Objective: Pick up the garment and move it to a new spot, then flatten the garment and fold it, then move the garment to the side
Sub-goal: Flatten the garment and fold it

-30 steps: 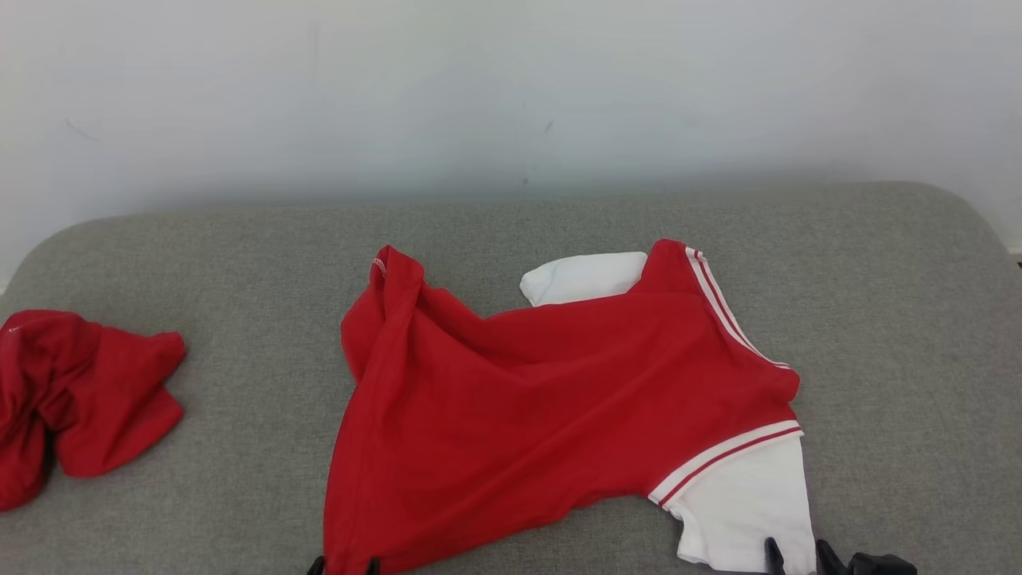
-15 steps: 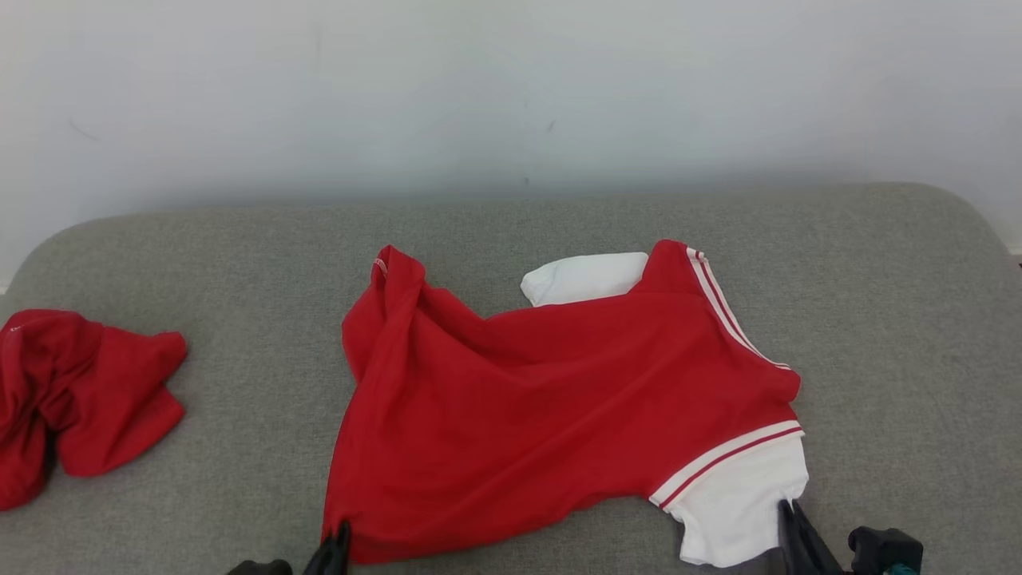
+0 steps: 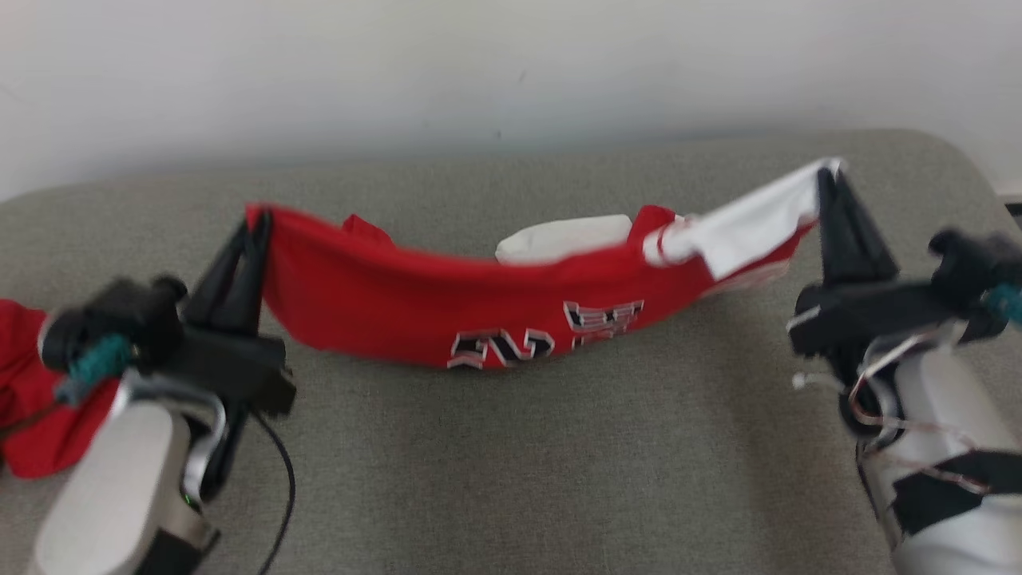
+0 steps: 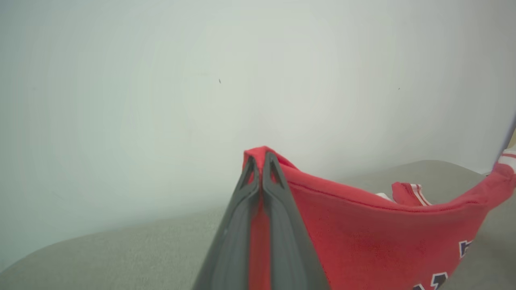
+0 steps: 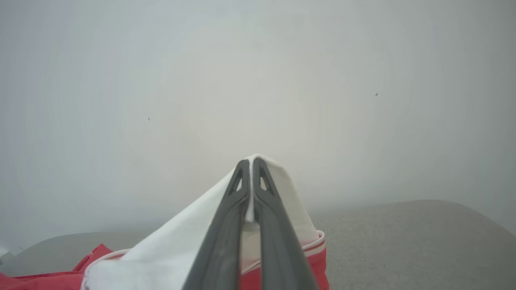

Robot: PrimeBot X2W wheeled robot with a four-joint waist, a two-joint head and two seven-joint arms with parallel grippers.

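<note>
Garment [image 3: 479, 311] strung btwn L gripper [image 3: 259, 220], R gripper [image 3: 829, 172]; sags over couch [image 3: 519, 463].

Light even, diffuse and fairly bright, no glare; faint soft shadow on the grey cushion [image 3: 511, 463] beneath the garment [image 3: 383, 303], and a dim band along the foot of the wall [image 3: 479, 64]. Head view smeared by motion blur, worst at the left gripper [image 3: 255, 224], the right gripper [image 3: 830, 180] and the garment's lettering. Wrist views: foreground nearest the lens soft, wall greying toward the corners, cushion edge bowed by the wide lens.
</note>
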